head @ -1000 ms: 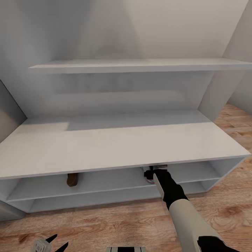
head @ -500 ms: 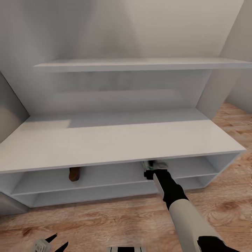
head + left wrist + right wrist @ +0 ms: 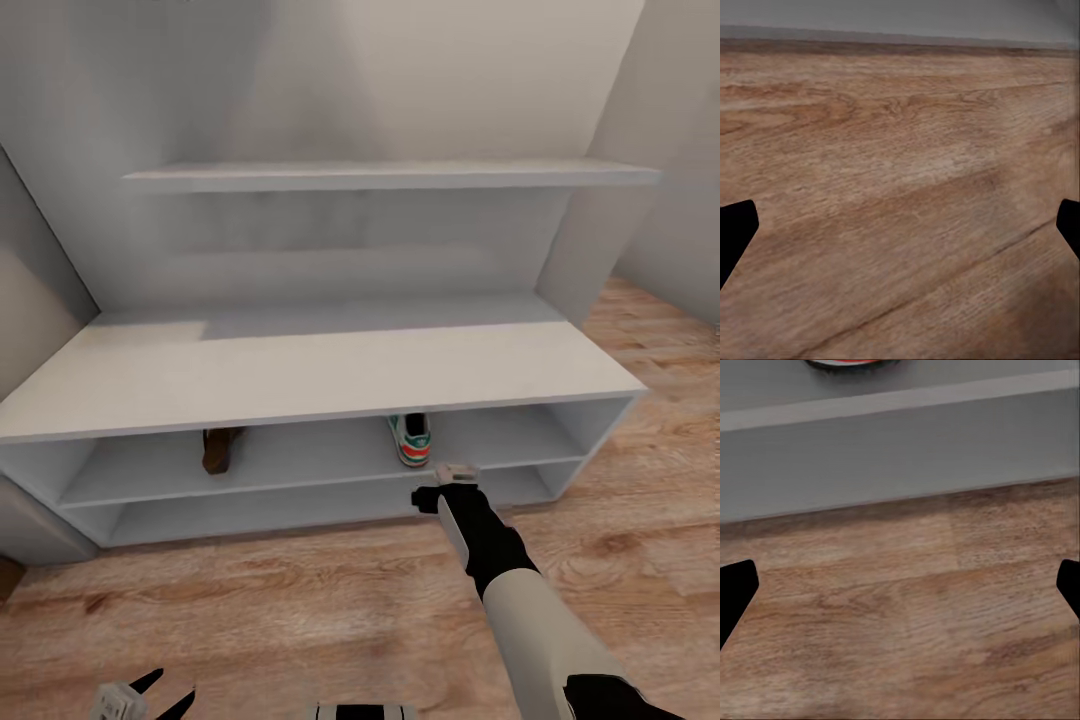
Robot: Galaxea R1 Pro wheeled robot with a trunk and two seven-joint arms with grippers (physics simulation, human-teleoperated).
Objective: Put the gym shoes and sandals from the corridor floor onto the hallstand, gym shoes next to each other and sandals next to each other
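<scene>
The pale grey hallstand fills the middle of the head view. On its upper low shelf stand one gym shoe, heel outward, and further left one brown sandal. My right gripper hovers over the corridor floor just in front of the rack, below the gym shoe, open and empty. In the right wrist view the gripper has its fingertips spread wide over the planks, with the gym shoe's heel on the shelf beyond. My left gripper hangs low at the near left, open over bare floor.
A long upper shelf juts out above the bench top. Grey walls flank the rack on both sides, and a dark object peeks in at the left edge. Open wood floor stretches in front of and to the right of the rack.
The view has pulled back from the rack. My right gripper has come out from under the bench top and let go of the gym shoe, which stays on the shelf.
</scene>
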